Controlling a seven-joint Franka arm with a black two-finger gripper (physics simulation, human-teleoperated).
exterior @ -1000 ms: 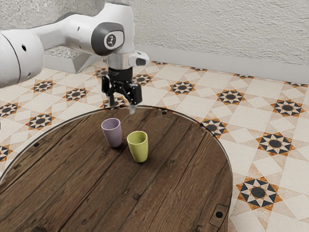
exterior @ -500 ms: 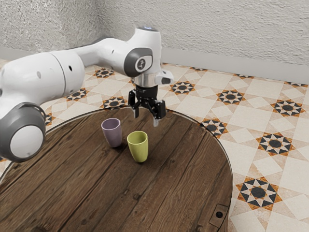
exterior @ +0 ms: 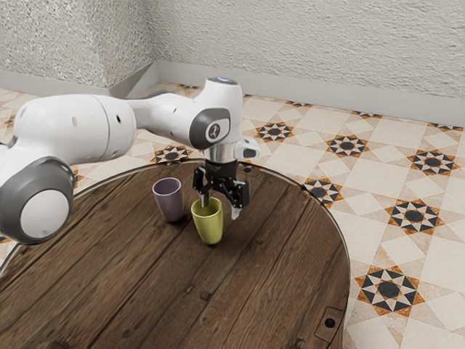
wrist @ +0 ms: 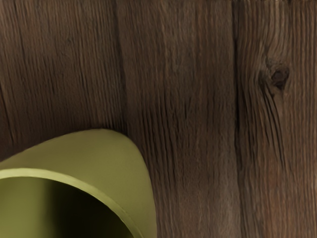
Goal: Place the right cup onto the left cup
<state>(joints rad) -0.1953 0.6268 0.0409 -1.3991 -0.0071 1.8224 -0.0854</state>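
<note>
In the exterior view the lower end of 1 finger of the black gripper (exterior: pixel 220 206) overlaps the green cup's (exterior: pixel 209 227) rim, and I cannot tell whether that tip sits inside the mouth, behind the wall or against it. The inside of the cup is mostly hidden there; in the wrist view part of its rim and mouth is cut off by the frame, and the hollow falls into dark shadow. The white arm (exterior: pixel 73 127) is cut off at the exterior view's left edge, and so is part of the round wooden table (exterior: pixel 145 269). The green cup stands upright on the table, mouth up, its long axis vertical and its wall narrowing toward the base. It is at the exterior view's right of the purple cup (exterior: pixel 170 203), just beside it, and that cup also stands mouth up. The gripper is open above the green cup, its 2 fingers apart.
</note>
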